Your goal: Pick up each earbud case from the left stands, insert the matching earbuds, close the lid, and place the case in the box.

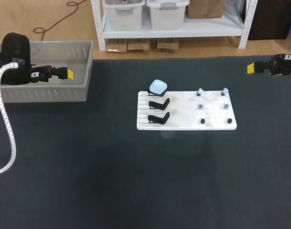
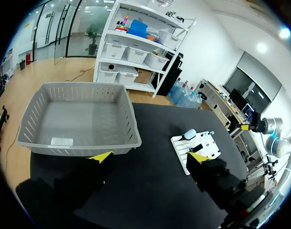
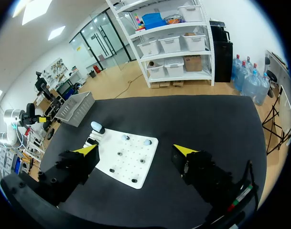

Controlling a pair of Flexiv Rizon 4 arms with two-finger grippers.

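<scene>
A pale blue earbud case [image 1: 158, 87] sits closed on the rear black stand at the left of a white board [image 1: 183, 119]. Two black stands [image 1: 159, 103] in front of it are empty. Two light earbuds [image 1: 200, 91] [image 1: 224, 91] rest on the board's rear pegs. My left gripper [image 1: 69, 74] hovers open over a grey basket [image 1: 45, 93], far left of the board. My right gripper [image 1: 251, 68] hangs open at the far right, behind the board. In the right wrist view the board [image 3: 126, 164], case [image 3: 97, 127] and earbuds [image 3: 125, 137] lie ahead of the open right gripper [image 3: 135, 150].
The grey basket [image 2: 78, 143] lies just ahead of the open left gripper [image 2: 150, 157] with a white slip on its floor; the board [image 2: 205, 148] and case [image 2: 189, 134] show beyond. Dark pegs [image 1: 202, 121] stand on the board's right half. Black mat covers the table.
</scene>
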